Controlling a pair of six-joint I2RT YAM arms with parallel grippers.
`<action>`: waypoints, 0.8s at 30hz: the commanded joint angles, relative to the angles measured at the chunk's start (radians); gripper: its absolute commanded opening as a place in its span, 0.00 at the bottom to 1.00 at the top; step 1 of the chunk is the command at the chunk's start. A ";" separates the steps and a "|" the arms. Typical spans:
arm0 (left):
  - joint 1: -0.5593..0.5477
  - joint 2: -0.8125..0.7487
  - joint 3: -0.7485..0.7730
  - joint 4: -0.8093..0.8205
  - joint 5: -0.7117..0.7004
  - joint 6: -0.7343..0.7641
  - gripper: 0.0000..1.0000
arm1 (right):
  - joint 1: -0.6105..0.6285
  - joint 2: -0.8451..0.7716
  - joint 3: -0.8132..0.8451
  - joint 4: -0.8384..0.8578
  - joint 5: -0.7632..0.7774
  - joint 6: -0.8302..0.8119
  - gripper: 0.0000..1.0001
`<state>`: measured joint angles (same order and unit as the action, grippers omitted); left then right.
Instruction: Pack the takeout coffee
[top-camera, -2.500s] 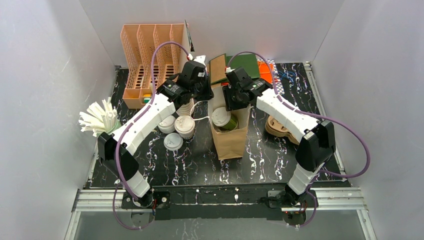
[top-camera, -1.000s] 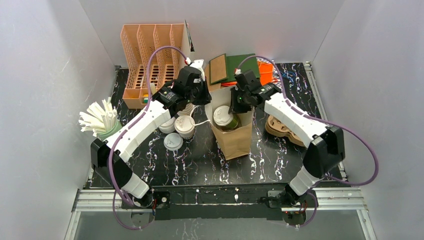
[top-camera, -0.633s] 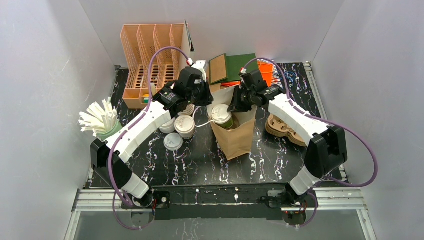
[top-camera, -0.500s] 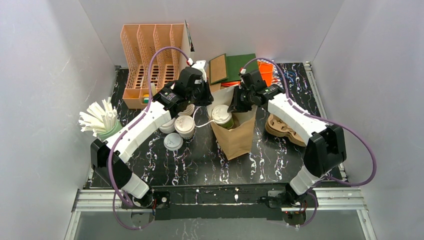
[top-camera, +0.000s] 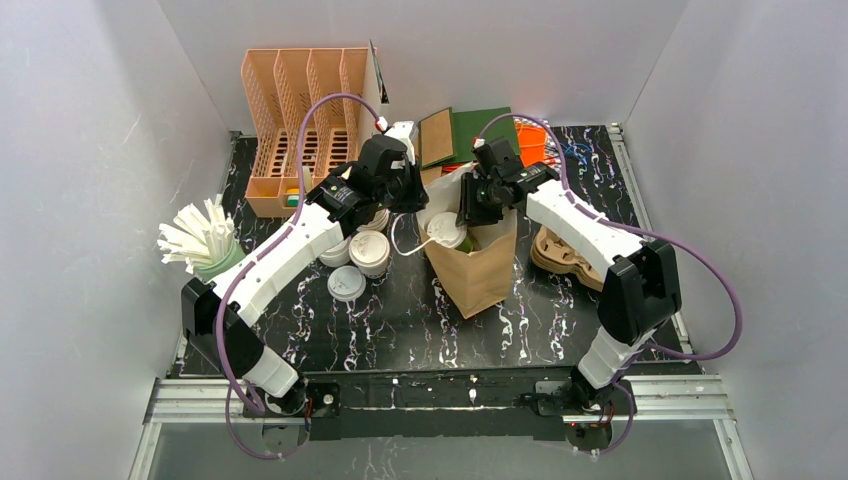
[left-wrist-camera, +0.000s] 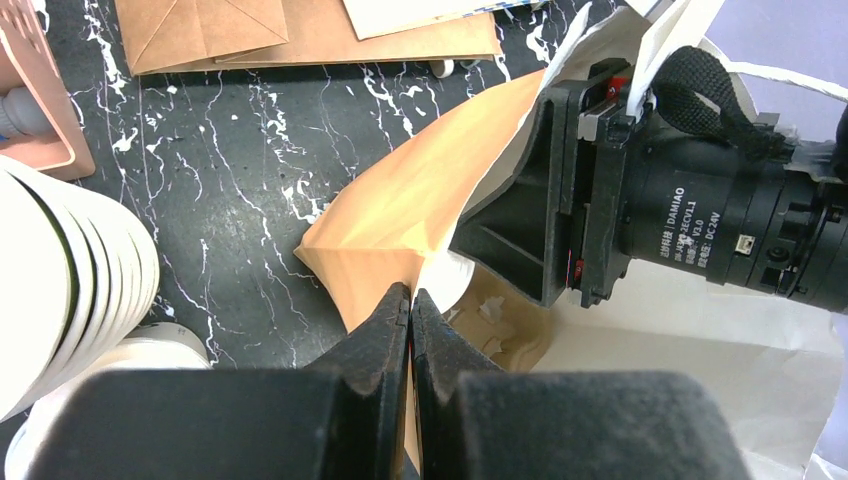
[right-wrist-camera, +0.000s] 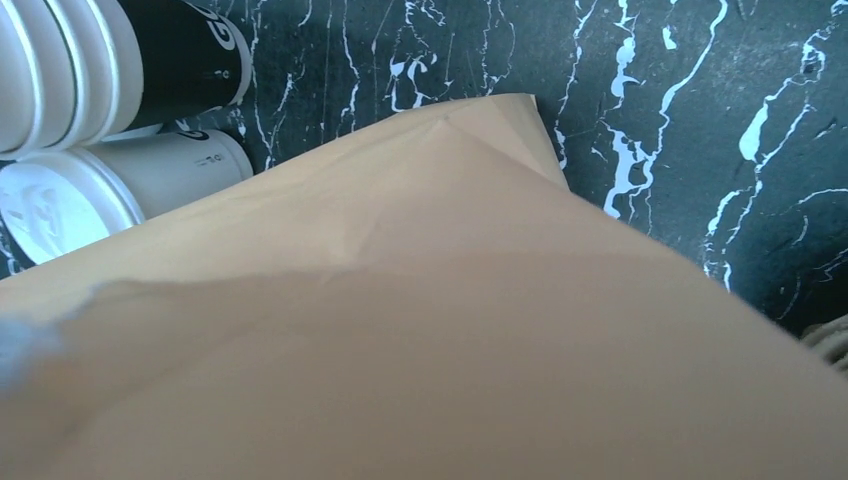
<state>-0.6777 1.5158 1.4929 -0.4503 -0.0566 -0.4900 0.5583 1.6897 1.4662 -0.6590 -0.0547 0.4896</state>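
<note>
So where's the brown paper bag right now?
In the top view the brown paper bag sits mid-table, just right of the lidded cups, with the left hand pinching its rim.

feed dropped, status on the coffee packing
Left fingers shut on brown paper bag rim. Right fingers at bag mouth, opening unclear. White-lidded paper cup in bag mouth. No obstruction.

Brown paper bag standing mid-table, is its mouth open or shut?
Open: seen from above, the brown paper bag gapes at the top, a white-lidded green cup shows in its mouth, and the left gripper pinches its rim.
</note>
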 joint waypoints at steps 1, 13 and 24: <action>0.000 -0.024 0.000 -0.062 -0.038 0.022 0.00 | 0.000 0.050 0.016 -0.138 0.148 -0.030 0.44; 0.000 -0.013 0.016 -0.069 -0.036 0.038 0.00 | 0.054 0.020 0.048 -0.138 0.269 -0.075 0.30; -0.002 -0.021 0.018 -0.100 -0.013 0.100 0.00 | 0.067 0.069 0.092 -0.115 0.294 -0.095 0.14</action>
<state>-0.6781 1.5158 1.4929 -0.4656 -0.0685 -0.4412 0.6357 1.7031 1.5204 -0.7311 0.1310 0.4362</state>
